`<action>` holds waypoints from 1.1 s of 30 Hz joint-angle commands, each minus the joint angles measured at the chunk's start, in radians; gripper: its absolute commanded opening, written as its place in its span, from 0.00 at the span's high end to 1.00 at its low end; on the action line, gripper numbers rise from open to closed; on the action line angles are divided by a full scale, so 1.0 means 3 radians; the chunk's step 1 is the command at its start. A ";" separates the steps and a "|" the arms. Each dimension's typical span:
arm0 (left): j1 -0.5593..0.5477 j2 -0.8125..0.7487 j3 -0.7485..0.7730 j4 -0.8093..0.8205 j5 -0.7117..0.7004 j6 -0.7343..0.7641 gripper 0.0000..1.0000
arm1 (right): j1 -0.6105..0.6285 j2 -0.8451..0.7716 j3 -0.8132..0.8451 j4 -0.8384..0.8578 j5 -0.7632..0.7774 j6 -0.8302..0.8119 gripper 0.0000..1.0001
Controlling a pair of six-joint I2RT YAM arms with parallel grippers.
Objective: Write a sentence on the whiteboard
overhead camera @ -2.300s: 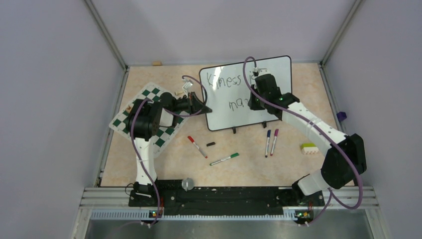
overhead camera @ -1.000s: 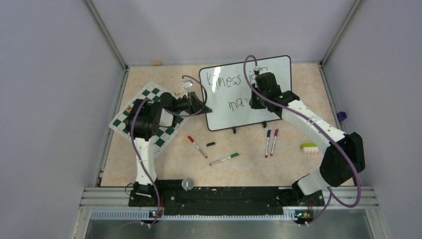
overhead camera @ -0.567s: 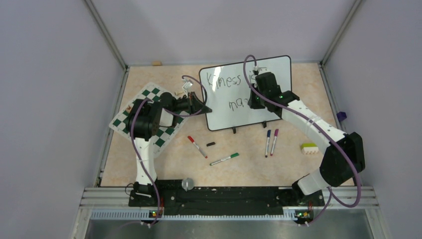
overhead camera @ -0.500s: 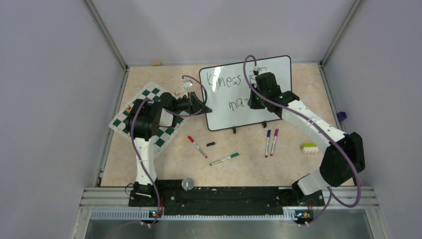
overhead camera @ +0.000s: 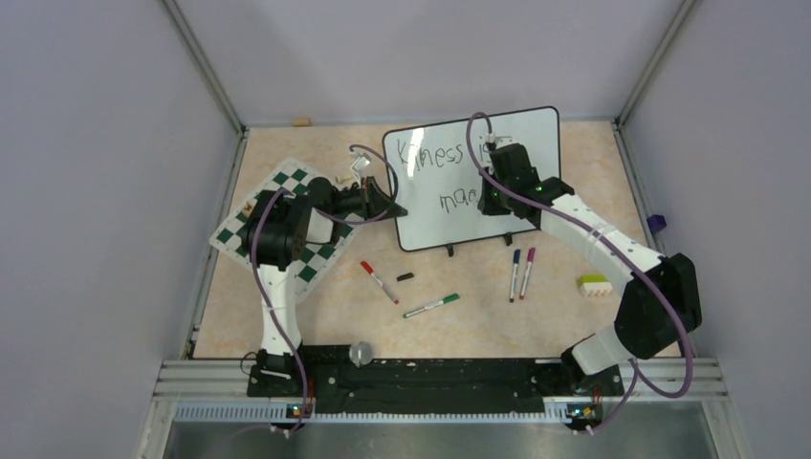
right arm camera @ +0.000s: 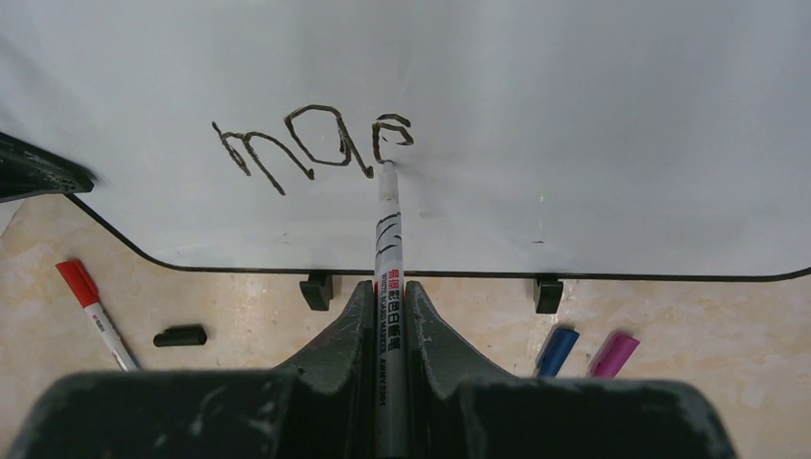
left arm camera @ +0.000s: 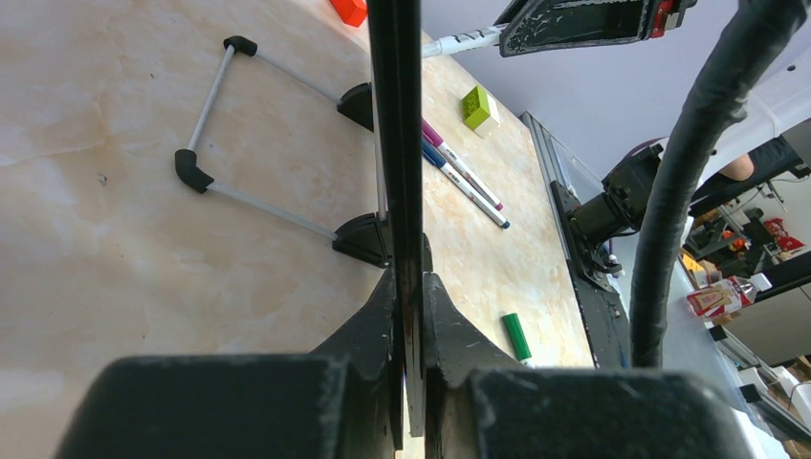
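On the beige tabletop point(overhead camera: 593, 172) the whiteboard point(overhead camera: 421, 215) looks light, stiff, tippy. The left gripper point(left arm camera: 408, 287) pinches its frame edge; the right gripper point(right arm camera: 387, 292) clamps the marker point(right arm camera: 386, 229)

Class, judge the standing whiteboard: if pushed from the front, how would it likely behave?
Likely tippy: the whiteboard stands on small feet and a thin wire prop; the left gripper clamps its edge, probably steadying it. It looks thin, stiff, probably light. Unheld, it might slide on the smooth table.
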 commanded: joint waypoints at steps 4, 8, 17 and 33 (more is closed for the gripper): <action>0.0003 -0.0116 0.0048 0.0540 0.0101 0.0185 1.00 | -0.0072 0.0032 0.0171 0.0062 0.0254 -0.0030 1.00; 0.0003 -0.0116 0.0044 0.0540 0.0103 0.0186 1.00 | -0.0070 0.0045 0.0226 0.0095 0.0241 -0.0068 1.00; 0.0003 -0.0117 0.0044 0.0540 0.0102 0.0188 1.00 | -0.0076 0.0066 0.0311 0.0113 0.0246 -0.0103 1.00; 0.0003 -0.0116 0.0049 0.0540 0.0099 0.0183 1.00 | -0.0076 -0.0048 -0.0057 0.0104 0.0152 -0.0033 1.00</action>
